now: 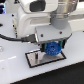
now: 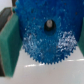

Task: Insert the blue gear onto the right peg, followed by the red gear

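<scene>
The gripper [image 1: 51, 44] holds the blue gear [image 1: 52, 49] at the exterior frame's centre, low over the baseplate [image 1: 35, 59], so the first insertion seems underway; next, seat its hole on the right peg, a peg but no red gear being visible.

A white counter [image 1: 15, 67] fills the scene, smooth and evenly lit (bright enough to wash out its surface detail). A dark band runs along its near edge; little else shows.
</scene>
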Robot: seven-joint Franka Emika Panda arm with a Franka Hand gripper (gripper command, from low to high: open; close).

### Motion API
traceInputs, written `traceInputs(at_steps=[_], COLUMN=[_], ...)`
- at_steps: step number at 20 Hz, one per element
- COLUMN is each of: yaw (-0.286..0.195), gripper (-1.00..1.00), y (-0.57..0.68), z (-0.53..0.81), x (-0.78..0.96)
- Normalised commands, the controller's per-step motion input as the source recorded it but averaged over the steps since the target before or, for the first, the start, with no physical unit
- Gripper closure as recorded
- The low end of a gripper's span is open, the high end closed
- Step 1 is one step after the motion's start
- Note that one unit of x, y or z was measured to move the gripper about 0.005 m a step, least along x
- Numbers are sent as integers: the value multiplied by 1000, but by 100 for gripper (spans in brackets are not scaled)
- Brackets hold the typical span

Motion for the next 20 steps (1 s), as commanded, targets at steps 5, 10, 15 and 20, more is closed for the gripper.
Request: traceInputs(at_steps=[5, 10, 15, 20], yaw=[0, 0, 0, 0], gripper=[100, 100, 100, 100], y=[-11, 9, 37, 75], z=[-213, -150, -76, -13], x=[80, 53, 69, 41])
